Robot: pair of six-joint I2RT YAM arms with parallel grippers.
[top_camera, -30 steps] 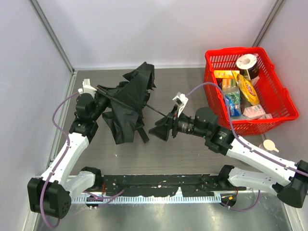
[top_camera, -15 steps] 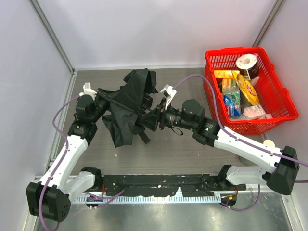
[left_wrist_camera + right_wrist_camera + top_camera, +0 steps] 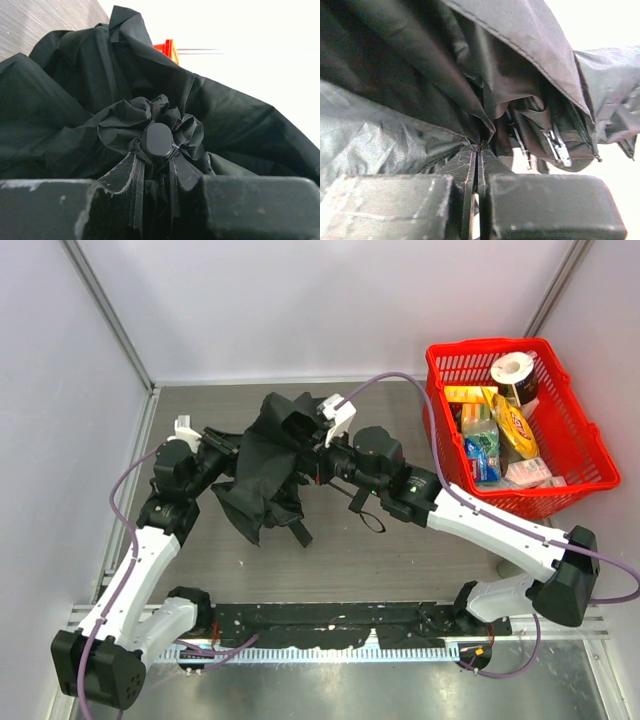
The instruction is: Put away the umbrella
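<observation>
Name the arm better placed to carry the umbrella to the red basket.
Right, probably: the right gripper holds the umbrella on its side nearer the red basket; the left gripper clamps the far tip.

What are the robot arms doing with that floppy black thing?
They are packing up a black umbrella. The left gripper has its jaws clamped on the bunched top of the canopy. The right gripper pinches the fabric from the other side. The umbrella is crumpled, not yet neatly folded. A red basket of groceries sits off to the right.
</observation>
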